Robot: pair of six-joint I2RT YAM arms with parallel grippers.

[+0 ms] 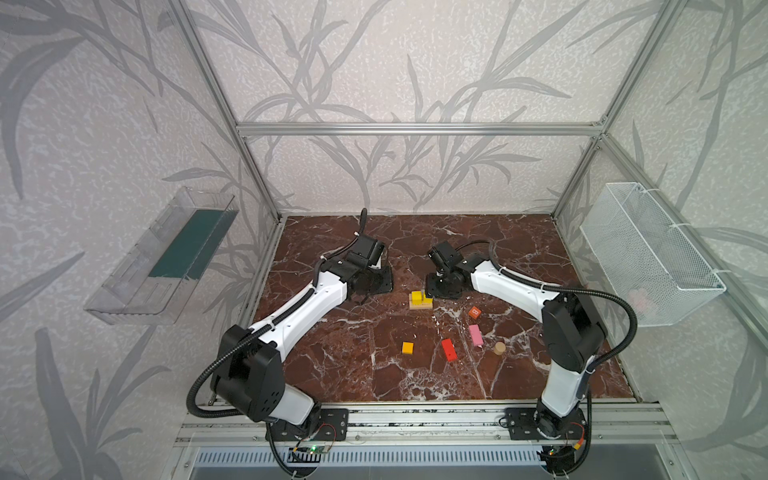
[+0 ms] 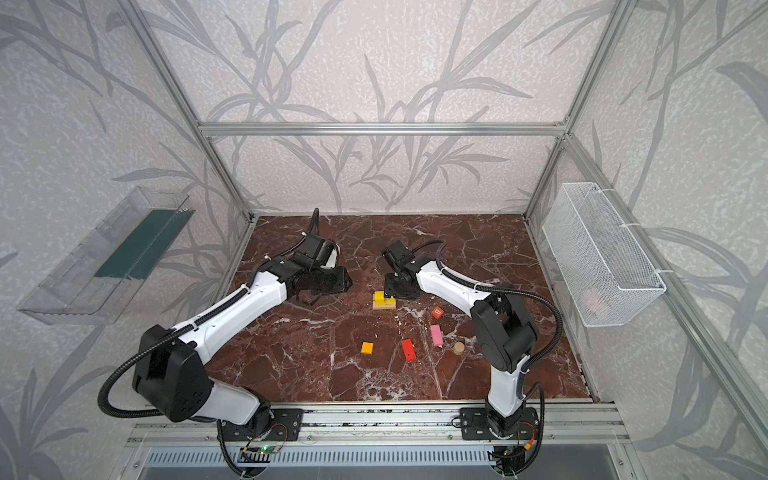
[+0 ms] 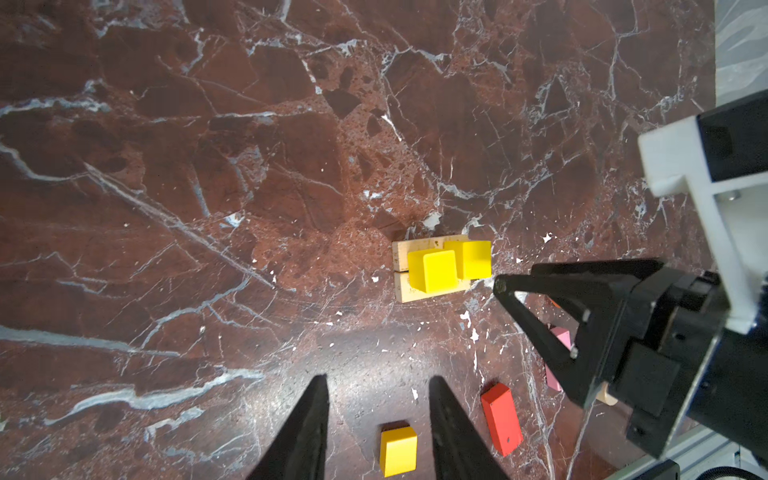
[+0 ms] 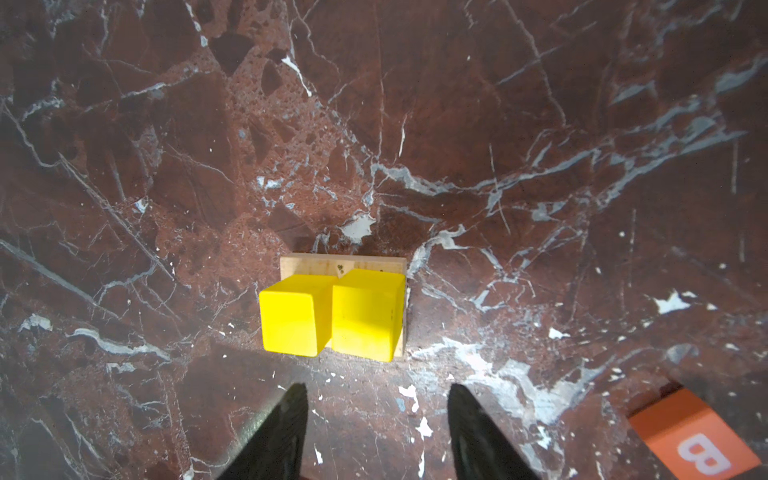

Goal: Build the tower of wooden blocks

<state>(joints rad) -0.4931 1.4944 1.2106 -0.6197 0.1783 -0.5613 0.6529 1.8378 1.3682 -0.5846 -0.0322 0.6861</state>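
Note:
The tower [image 1: 420, 301] [image 2: 384, 301] is two tan planks [image 3: 405, 257] side by side with two yellow cubes [image 4: 295, 320] [image 4: 368, 313] on top. My right gripper [image 4: 377, 386] [image 1: 434, 291] hovers just beside it, open and holding nothing. My left gripper [image 3: 378, 377] [image 1: 368, 291] hangs further to the left, open and also holding nothing. Loose on the table nearer the front lie an orange cube [image 1: 407, 348] [image 3: 398, 451], a red brick [image 1: 449, 349] [image 3: 500, 417], a pink brick [image 1: 475, 335], a tan cylinder [image 1: 499, 348] and an orange-red cube [image 1: 474, 312] [image 4: 694, 436].
The red marble tabletop [image 1: 332, 365] is fenced by an aluminium frame [image 1: 415, 129]. A clear plastic bin [image 1: 162, 257] hangs on the left wall and a white wire basket [image 1: 648, 253] on the right wall.

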